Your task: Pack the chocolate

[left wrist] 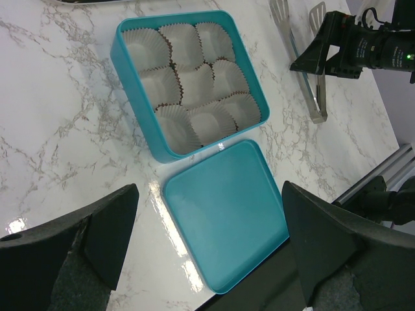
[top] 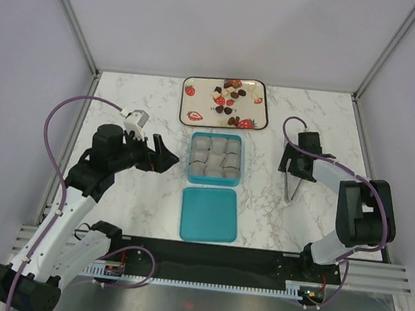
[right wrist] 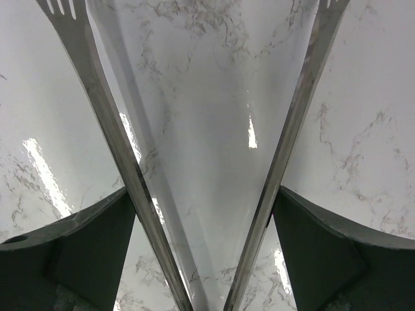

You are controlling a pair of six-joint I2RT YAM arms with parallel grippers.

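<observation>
The right gripper (right wrist: 201, 194) is seen straddling the tongs (right wrist: 104, 129). Its jaws are held wide, and one of its fingers (right wrist: 78, 259) is set against the outer side of each metal arm. The arms are splayed in a full V, so no squeeze is apparent. Whether a real hold is made cannot be told. The tongs appear to lie flat on the marble table (top: 144, 193), to the right of the teal box (top: 191, 157).

The box is lined with paper cups (left wrist: 194, 84), and no candy is seen in any of them. Its lid (top: 209, 214) is laid just near of it. The chocolate (top: 228, 98) is scattered on the tray (top: 204, 84) just beyond the box's far edge.

The left gripper (top: 167, 153) is held spread and empty to the left of the box.

Taking up the tongs is judged to be the step in hand. For it to go well:

- Pressure should be applied evenly to both arms.
- The hold is best taken partway along, away from the hinge, so that the tips can be closed.
- A light squeeze should be kept, so that spring is left for pinching a candy.
- The lift should be made level, so that the tips are not dragged across the marble.
</observation>
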